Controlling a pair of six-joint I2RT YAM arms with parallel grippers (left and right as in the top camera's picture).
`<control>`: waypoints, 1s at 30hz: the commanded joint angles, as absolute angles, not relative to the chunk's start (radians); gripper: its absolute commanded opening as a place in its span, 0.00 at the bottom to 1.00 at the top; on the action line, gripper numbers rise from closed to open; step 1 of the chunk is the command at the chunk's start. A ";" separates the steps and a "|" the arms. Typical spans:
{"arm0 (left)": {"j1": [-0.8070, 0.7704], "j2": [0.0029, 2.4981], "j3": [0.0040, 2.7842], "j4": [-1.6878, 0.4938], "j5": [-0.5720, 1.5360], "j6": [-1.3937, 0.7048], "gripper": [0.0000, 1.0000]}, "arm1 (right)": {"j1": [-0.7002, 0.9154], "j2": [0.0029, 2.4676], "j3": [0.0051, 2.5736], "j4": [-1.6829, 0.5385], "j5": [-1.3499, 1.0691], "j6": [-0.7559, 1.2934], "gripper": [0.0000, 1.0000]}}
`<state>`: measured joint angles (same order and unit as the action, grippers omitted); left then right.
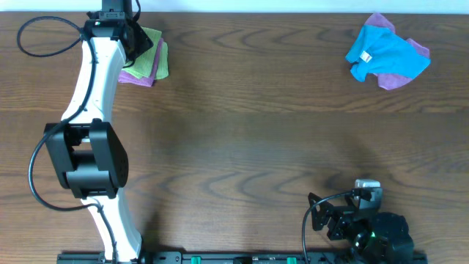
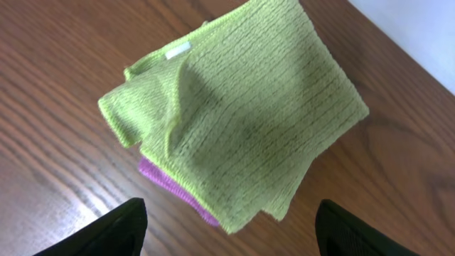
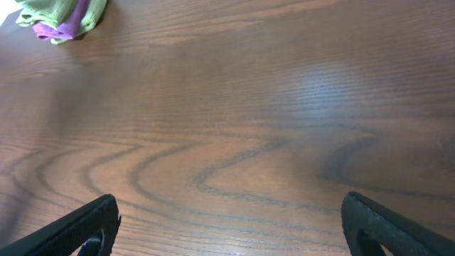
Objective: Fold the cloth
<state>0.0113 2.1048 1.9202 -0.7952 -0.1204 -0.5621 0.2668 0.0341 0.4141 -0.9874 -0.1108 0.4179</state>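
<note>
The rumpled lime-green terry cloth lies untouched just ahead of my left gripper, jaws wide apart; my right gripper gapes too.

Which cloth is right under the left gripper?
The green cloth, lying on a purple cloth directly below the open left gripper. The blue cloth sits far off on the other side.

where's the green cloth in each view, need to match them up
Overhead: green cloth lies at the top left.
Left wrist: green cloth fills the centre.
Right wrist: green cloth is small, in the top left corner.
Shared landmark: the purple cloth peeking out from under it in all three views.
</note>
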 commanded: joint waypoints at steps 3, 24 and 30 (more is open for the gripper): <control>0.014 2.040 1.942 -0.811 -0.142 -0.502 0.81 | 0.256 0.027 0.411 -0.989 -0.101 0.433 0.99; 0.015 2.181 1.941 -0.547 -0.097 -0.463 0.80 | 0.256 0.027 0.411 -0.989 -0.101 0.433 0.99; 0.015 2.231 1.941 -0.522 -0.133 -0.456 0.76 | 0.256 0.027 0.411 -0.989 -0.102 0.433 0.99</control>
<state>0.0113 2.2116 1.9209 -0.5266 -0.1062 -0.4706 0.2668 0.0341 0.4141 -0.9874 -0.1112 0.4183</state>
